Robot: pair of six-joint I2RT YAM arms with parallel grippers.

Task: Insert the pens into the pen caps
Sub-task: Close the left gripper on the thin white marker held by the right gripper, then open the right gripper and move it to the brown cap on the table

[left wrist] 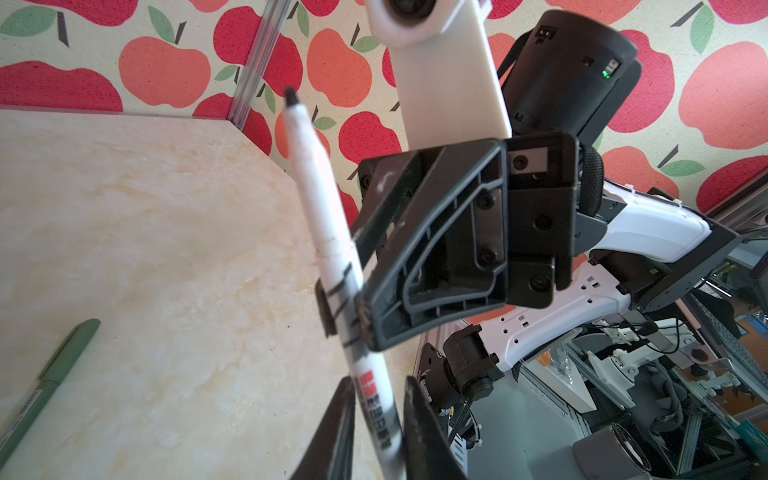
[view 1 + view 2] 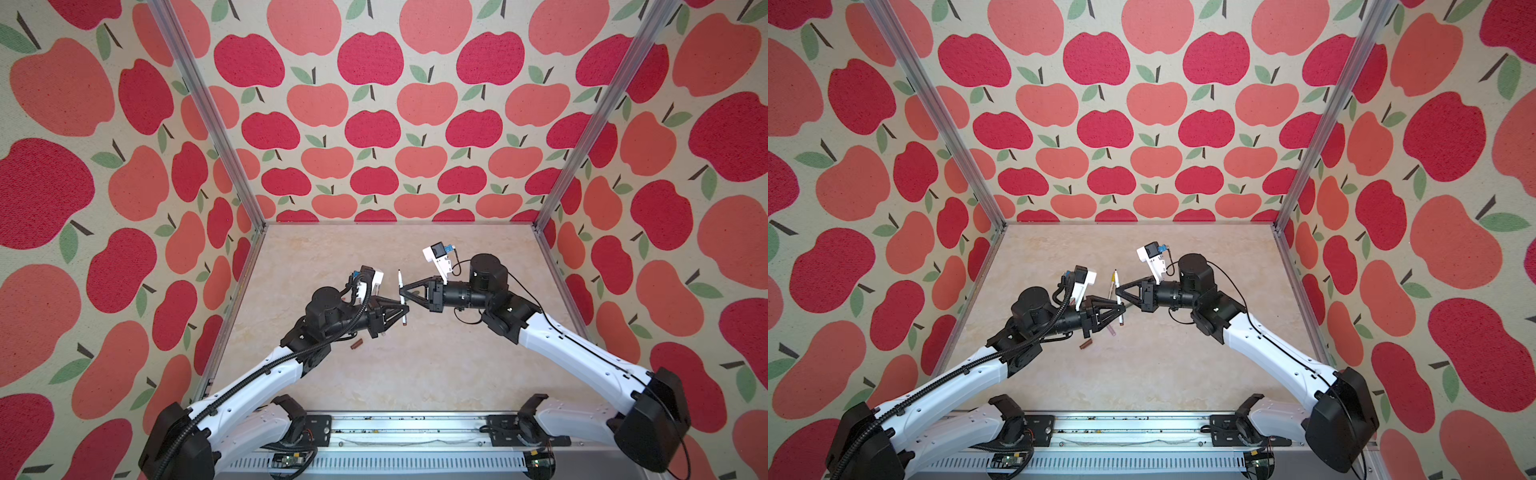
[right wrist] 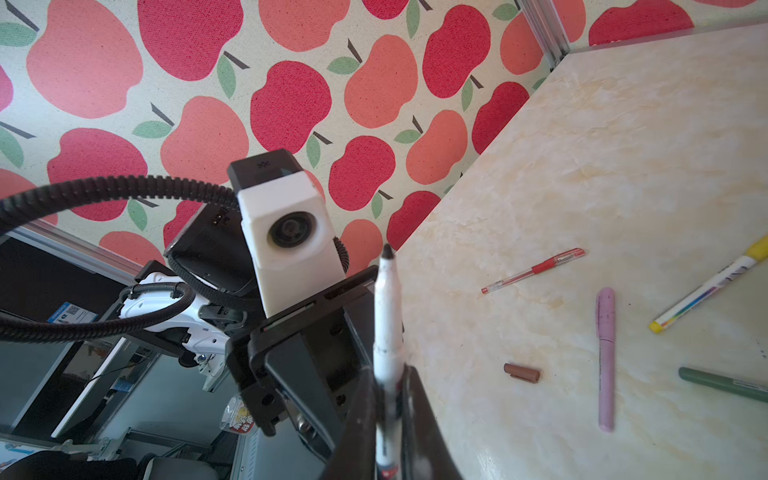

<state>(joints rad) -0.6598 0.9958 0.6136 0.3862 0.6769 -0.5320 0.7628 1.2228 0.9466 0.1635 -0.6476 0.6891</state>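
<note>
**Two tools, one pen**

On the desk (image 2: 415, 365), left of centre, lies the brown cap (image 2: 357, 344). Mid-air, the left tool (image 2: 405, 309) clamps the white pen (image 2: 400, 279) toward its near end; the right tool (image 2: 402, 289) pinches it just beyond. Barrel print: red block, dark characters, unreadable.

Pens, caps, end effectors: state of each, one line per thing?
white pen: uncapped, held off the table by both end effectors
left end effector: shut on white pen's printed end
right end effector: shut on white pen
brown cap: loose, lying on table
red pen: lying on table, looks capped
lilac pen: lying, capped
yellow-capped pen: lying, capped
green pen: lying, capped
</note>
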